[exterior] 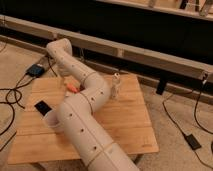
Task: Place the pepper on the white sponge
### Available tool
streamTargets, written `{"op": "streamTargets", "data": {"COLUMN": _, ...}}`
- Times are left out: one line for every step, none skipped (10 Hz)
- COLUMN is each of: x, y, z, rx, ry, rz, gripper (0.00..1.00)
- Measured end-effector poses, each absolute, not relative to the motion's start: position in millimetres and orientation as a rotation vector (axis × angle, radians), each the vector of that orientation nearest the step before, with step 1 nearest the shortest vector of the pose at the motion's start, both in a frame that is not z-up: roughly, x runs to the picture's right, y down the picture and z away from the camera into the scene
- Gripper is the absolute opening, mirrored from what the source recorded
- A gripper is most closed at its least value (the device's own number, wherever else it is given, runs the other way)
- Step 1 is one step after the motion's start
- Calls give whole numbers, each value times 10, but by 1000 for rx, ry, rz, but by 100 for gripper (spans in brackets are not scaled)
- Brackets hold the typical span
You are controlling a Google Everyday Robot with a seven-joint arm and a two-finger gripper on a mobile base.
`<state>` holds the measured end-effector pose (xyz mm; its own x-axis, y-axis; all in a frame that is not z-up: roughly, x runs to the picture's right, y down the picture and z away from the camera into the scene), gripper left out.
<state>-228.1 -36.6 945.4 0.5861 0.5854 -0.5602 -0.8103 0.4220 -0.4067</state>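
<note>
Wooden table (pixel 125 125) under me; my gripper (pixel 66 81) sits low at the far left, finger state I can't tell. Pepper (pixel 71 89) just beside it. Sponge hidden; I must locate it next.
</note>
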Motion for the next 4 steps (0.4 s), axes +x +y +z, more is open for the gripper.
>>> {"op": "streamTargets", "data": {"x": -2294, "y": -367, "z": 9450, "rx": -707, "ry": 358, "rz": 896, "gripper": 80}}
{"op": "streamTargets", "data": {"x": -2294, "y": -368, "z": 9449, "rx": -707, "ry": 358, "rz": 896, "gripper": 80}}
{"op": "streamTargets", "data": {"x": -2293, "y": -364, "z": 9452, "rx": -707, "ry": 358, "rz": 896, "gripper": 80}}
{"op": "streamTargets", "data": {"x": -2293, "y": -367, "z": 9450, "rx": -707, "ry": 358, "rz": 896, "gripper": 80}}
